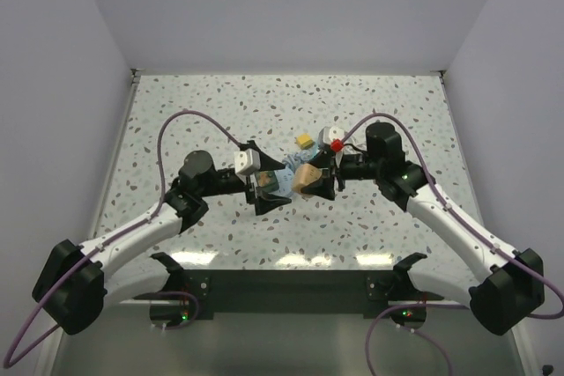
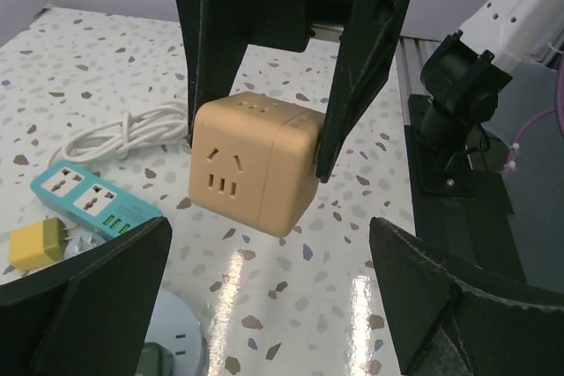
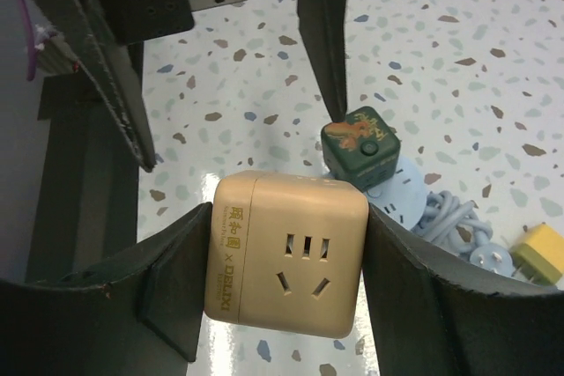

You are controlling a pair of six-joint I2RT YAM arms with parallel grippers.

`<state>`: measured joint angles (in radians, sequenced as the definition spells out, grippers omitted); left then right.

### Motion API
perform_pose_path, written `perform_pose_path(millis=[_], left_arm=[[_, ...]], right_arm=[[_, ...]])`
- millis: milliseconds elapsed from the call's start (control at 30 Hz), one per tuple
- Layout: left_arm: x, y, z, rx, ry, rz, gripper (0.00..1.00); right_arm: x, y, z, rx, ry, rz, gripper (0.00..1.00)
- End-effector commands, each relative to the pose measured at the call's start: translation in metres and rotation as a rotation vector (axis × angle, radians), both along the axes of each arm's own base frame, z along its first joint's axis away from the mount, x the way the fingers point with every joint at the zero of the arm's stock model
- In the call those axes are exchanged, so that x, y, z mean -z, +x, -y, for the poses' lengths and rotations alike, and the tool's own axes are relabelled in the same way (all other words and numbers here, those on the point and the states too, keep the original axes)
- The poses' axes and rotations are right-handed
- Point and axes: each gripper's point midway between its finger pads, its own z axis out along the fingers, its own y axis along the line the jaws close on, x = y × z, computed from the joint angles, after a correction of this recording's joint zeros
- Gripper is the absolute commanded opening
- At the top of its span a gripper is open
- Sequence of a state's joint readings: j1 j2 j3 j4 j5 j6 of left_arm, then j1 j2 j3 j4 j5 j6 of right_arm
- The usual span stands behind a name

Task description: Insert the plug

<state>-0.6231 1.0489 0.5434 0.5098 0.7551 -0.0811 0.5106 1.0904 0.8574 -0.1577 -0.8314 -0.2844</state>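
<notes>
while the left gripper gapes fully open, holding nothing, the small dark green cube-shaped plug sits well below the tan plastic socket cube, which the right gripper clamps half-closed, raised off the speckled table.

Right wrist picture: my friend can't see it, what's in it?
The right gripper holds a tan socket cube. Beyond it sits the dark green plug, with a yellow block at the right edge.

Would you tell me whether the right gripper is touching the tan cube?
Touching: the right wrist view shows both fingers of the right gripper pressed against the tan cube.
</notes>
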Motion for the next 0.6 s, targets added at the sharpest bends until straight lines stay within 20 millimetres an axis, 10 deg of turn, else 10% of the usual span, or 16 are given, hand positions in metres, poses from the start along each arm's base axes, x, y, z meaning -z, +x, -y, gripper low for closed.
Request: perform_pose_path(millis=[0,567], left_arm=[[-0.006,-0.008,0.008,0.096,0.01,0.039,1.0],[-0.005,-0.022,0.042,0.222,0.008,0.031,0.95]], right_arm=[[-0.019,-0.019,-0.006,-0.134,0.02,0.063,0.0],[-0.019,-0.041,-0.018,-0.358,0.05,-0.063,0.0]])
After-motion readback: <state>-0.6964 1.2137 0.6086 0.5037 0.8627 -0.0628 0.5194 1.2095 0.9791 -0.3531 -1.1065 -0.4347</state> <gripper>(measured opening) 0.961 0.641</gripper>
